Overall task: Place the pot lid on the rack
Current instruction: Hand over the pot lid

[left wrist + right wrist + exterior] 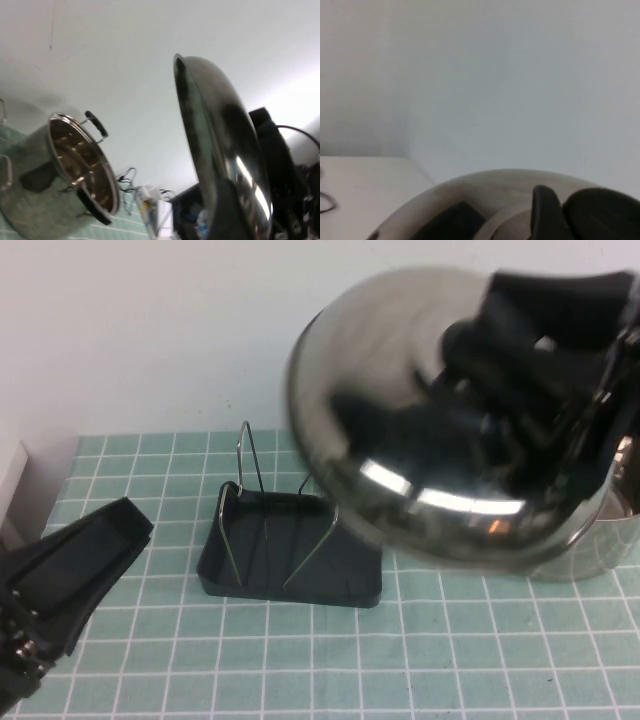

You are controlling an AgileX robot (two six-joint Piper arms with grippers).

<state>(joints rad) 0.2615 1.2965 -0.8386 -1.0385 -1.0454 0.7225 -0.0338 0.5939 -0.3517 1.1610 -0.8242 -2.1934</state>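
Observation:
The shiny domed pot lid (400,390) hangs tilted in the air at the upper right, above and to the right of the rack (290,560). My right gripper (500,350) is shut on the black knob (602,215) at the lid's centre, and one dark finger (545,210) shows beside the knob. The rack is a dark tray with upright V-shaped wires, standing mid-table with nothing in it. My left gripper (120,525) hovers high at the left, pointing towards the rack. From its wrist view the lid (215,130) shows edge-on.
The deep steel pot (600,540) with black handles stands at the right, partly behind the lid, and its open mouth (85,170) shows in the left wrist view. A green grid mat (400,660) covers the table. A white box (15,485) sits at the left edge.

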